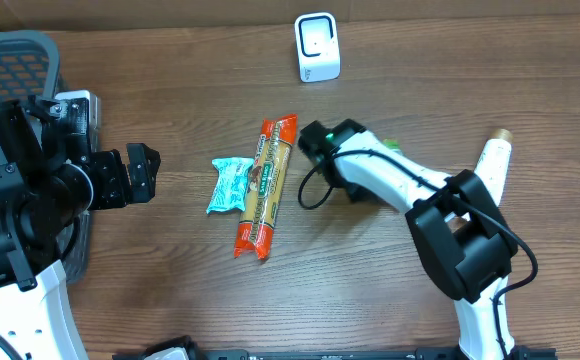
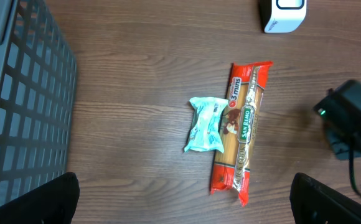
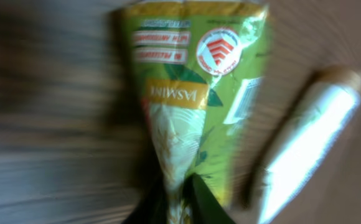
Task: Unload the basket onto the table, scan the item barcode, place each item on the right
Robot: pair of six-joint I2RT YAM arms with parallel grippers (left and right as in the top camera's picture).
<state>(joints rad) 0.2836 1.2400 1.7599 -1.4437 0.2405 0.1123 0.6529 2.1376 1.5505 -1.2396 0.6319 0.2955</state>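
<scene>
Right wrist view: the right gripper [image 3: 179, 202] is clamped on the pinched end of the green jasmine packet [image 3: 190, 81], right of mid-bench beside a white tube [image 3: 305, 134]. The left gripper [image 1: 142, 172] hangs wide apart. I judge this the presenting step; next, the packet's barcode must face the scanner [image 1: 317, 47] at the far edge.

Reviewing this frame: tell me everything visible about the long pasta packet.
The pasta packet is long and narrow, glossy plastic with orange-red ends and a yellowish middle bearing a green label. It lies flat and slightly slanted on the wooden table. A small teal packet lies against its side nearer the left arm. Nothing else touches it.
</scene>
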